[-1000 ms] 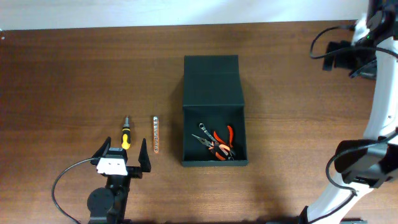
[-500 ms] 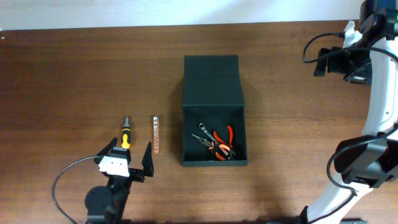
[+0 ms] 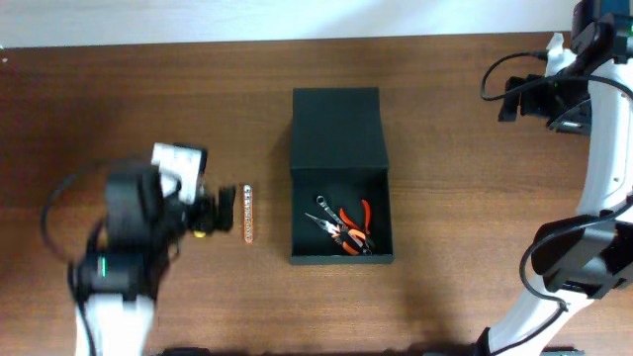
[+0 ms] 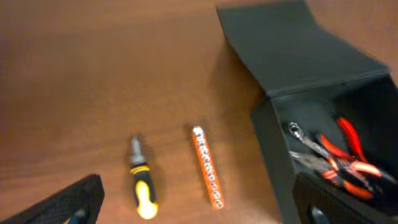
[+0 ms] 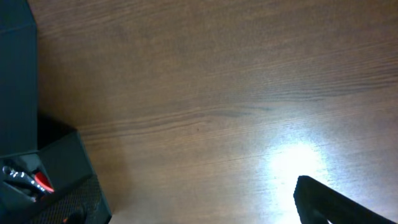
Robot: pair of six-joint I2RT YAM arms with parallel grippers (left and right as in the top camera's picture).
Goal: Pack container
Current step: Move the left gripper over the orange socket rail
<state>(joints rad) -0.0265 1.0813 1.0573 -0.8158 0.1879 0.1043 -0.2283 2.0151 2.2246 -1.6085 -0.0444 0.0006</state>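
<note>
Overhead and wrist views of a wooden table, read from left to right.

- **Left:** The left arm shows blurred. The left gripper is spread wide and holds nothing, with one finger at each lower corner of its wrist view. It hangs over a yellow-and-black screwdriver.
- **Just right of the screwdriver:** An orange bit strip lies parallel to it, not touching it.
- **Centre:** The container stands open, with its flap lid folded back on the far side. Orange-handled pliers and a silver wrench lie in its near part.
- **Far right:** The right gripper hangs over bare wood, well apart from the container. Its jaws are spread wide and empty.
</note>
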